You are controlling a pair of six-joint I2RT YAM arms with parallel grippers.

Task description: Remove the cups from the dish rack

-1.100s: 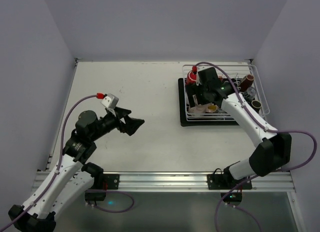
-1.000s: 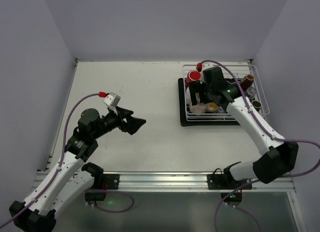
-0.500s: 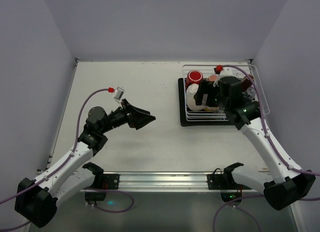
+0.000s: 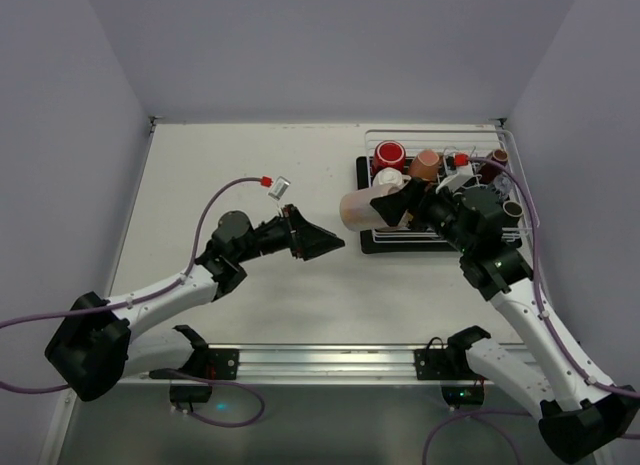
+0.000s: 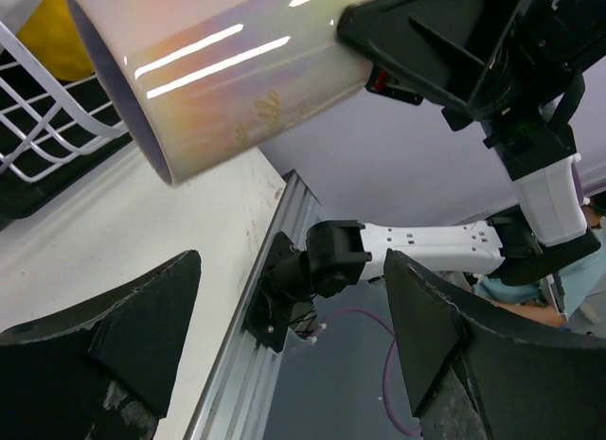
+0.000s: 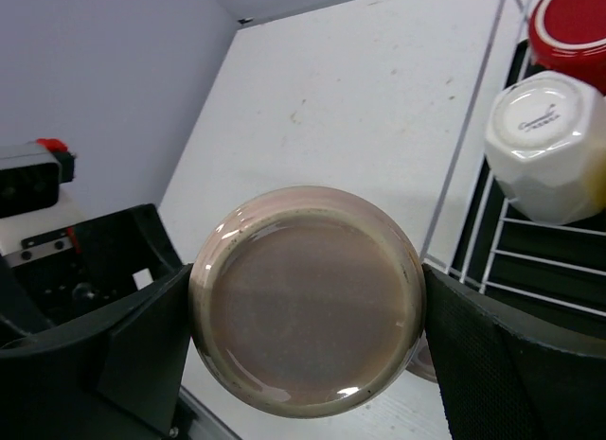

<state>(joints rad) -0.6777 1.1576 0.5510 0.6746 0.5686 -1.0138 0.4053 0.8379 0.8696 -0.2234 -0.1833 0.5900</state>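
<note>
My right gripper (image 4: 386, 205) is shut on a pale pink cup (image 4: 358, 208), gripping it near its base. The cup lies sideways in the air, just left of the dish rack (image 4: 512, 200). In the right wrist view its round base (image 6: 308, 298) fills the gap between both pads. My left gripper (image 4: 328, 243) stands open just below and left of the cup, apart from it. In the left wrist view the cup (image 5: 227, 61) hangs above the spread fingers (image 5: 123, 345). A red cup (image 4: 388, 154), a white cup (image 4: 387, 177), a pinkish-brown cup (image 4: 425, 165) and a dark brown cup (image 4: 497, 160) sit in the rack.
The rack stands on a black tray (image 4: 362, 235) at the back right. A yellow cup (image 5: 43, 43) shows behind the rack wire (image 5: 57, 109). Walls close in left, right and back. An aluminium rail (image 4: 330, 360) runs along the table's near edge.
The right arm has lifted the pale pink cup out of the rack and carried it left. The left arm has reached right toward it, its jaws narrowing slightly.
</note>
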